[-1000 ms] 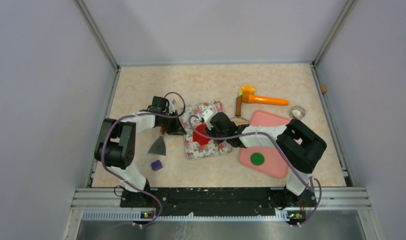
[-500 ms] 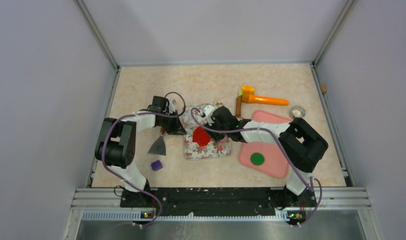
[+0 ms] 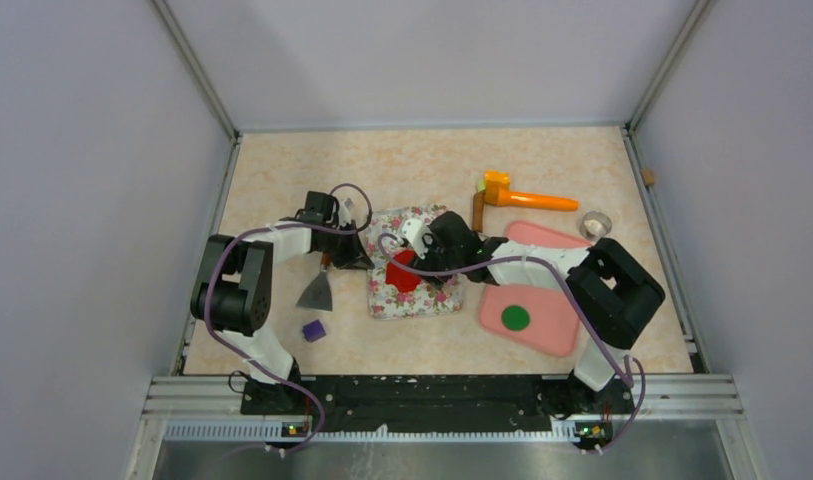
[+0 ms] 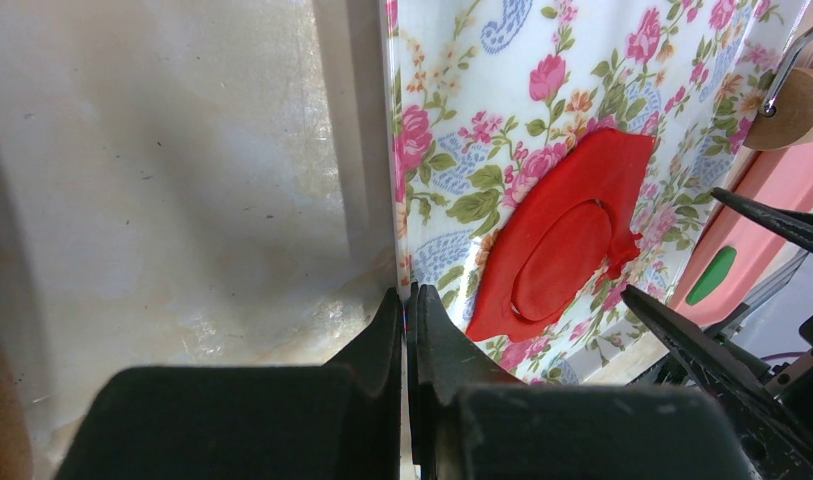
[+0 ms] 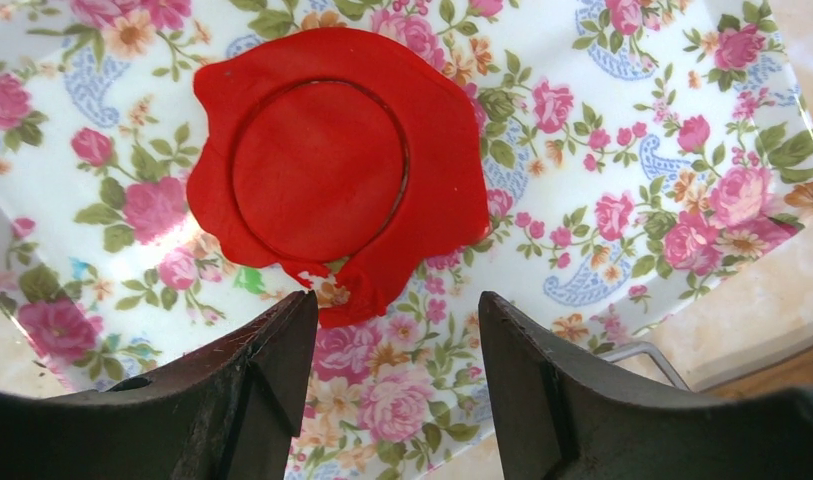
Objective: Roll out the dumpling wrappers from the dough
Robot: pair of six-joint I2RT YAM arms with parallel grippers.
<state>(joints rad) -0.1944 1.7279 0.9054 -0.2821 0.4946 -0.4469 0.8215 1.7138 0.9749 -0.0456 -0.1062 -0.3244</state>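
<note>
A flattened red dough sheet (image 5: 442, 190) lies on a floral mat (image 5: 632, 200). A round dumpling wrapper (image 5: 317, 170) is cut into it and sits inside the ragged surround. My right gripper (image 5: 397, 300) hovers open just off the sheet's torn near edge, with nothing between its fingers. From above, the dough (image 3: 402, 272) shows beside the right gripper (image 3: 412, 255). My left gripper (image 4: 407, 295) is shut on the mat's left edge (image 4: 397, 200), with the red wrapper (image 4: 562, 262) to its right. The left gripper (image 3: 360, 258) sits at the mat's left side.
A pink tray (image 3: 547, 300) with a green disc (image 3: 515, 319) lies right of the mat. An orange-handled tool (image 3: 527, 198), a wooden roller (image 3: 477, 210) and a metal ring (image 3: 595, 223) sit behind. A scraper (image 3: 317, 290) and a purple cube (image 3: 313, 330) lie at left.
My right gripper's jaws have widened and it has drawn back off the red dough, which now shows more fully. The left gripper has stayed on the mat's edge.
</note>
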